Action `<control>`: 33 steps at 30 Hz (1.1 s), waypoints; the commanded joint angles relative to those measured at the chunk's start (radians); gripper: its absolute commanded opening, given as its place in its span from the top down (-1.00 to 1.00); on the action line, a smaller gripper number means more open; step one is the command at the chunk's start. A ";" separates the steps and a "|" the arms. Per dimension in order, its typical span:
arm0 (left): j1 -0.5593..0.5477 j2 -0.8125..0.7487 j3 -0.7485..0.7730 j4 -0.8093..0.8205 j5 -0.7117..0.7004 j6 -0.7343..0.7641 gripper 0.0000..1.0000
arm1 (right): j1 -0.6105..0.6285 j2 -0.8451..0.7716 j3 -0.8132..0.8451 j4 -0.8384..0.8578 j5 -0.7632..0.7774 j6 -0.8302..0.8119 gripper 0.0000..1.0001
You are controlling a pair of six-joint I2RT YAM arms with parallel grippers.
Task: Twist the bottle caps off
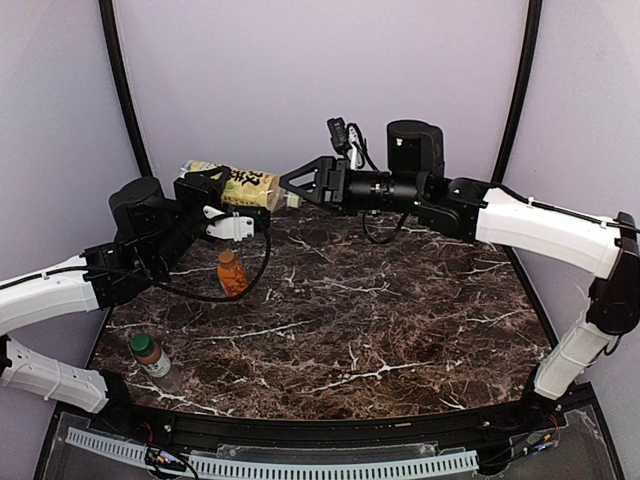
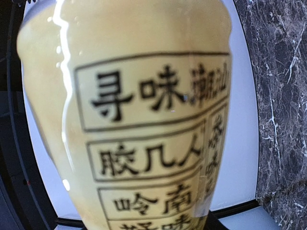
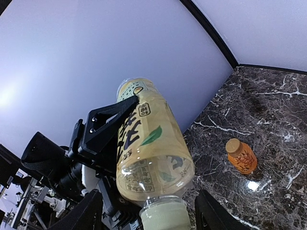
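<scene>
The tall yellow-labelled bottle (image 1: 248, 187) is held level above the table's far left, with my left gripper (image 1: 220, 195) shut on its body. Its label (image 2: 144, 120) fills the left wrist view. The pale cap (image 3: 165, 216) points at my right gripper (image 3: 157, 215), whose jaws stand open on either side of the cap with a gap on each side. A black finger of the left gripper (image 3: 108, 125) crosses the bottle (image 3: 148, 143). The short orange bottle (image 1: 232, 272) stands upright on the table, capped. The small clear bottle (image 1: 150, 356) with a green cap stands near the front left.
The dark marble table (image 1: 400, 320) is closed in by pale walls with black corner posts (image 1: 125, 90). The right arm (image 1: 540, 230) reaches across the back. A black cable (image 1: 262, 262) loops down beside the orange bottle (image 3: 242, 155).
</scene>
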 commanded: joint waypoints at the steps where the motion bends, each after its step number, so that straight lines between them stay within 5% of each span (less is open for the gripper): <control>1: -0.005 -0.017 0.012 0.078 -0.053 0.059 0.25 | -0.007 -0.014 -0.029 0.029 -0.017 0.032 -0.31; 12: -0.004 -0.005 0.008 0.079 -0.055 0.067 0.25 | -0.007 -0.006 -0.066 0.090 -0.050 0.065 0.18; 18: -0.004 -0.007 0.008 0.065 -0.060 0.066 0.25 | -0.010 -0.014 -0.064 0.113 -0.050 0.053 0.14; 24: -0.005 -0.007 0.008 0.064 -0.057 0.066 0.25 | -0.010 -0.029 -0.094 0.136 -0.040 0.061 0.45; 33: -0.004 -0.010 -0.001 0.061 -0.053 0.070 0.25 | -0.015 -0.041 -0.108 0.156 -0.030 0.055 0.20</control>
